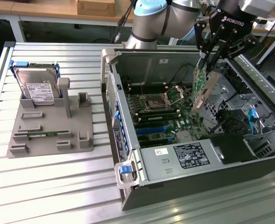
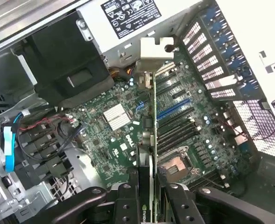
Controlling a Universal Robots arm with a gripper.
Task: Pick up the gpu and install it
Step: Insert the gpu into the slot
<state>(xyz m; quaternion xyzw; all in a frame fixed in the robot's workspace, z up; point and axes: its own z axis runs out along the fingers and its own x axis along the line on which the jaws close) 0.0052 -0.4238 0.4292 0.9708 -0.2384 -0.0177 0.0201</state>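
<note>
**GPU held above the open chassis**

The computer case [image 1: 184,154] lies on its side with the panel off, exposing the motherboard [image 2: 128,140] from above. The gripper [image 1: 216,49] is clamped on the gpu [image 1: 200,88], holding it edge-down over the board, clear of the slots. Its silver bracket [image 2: 155,49] faces the power supply [image 1: 186,156].
</note>
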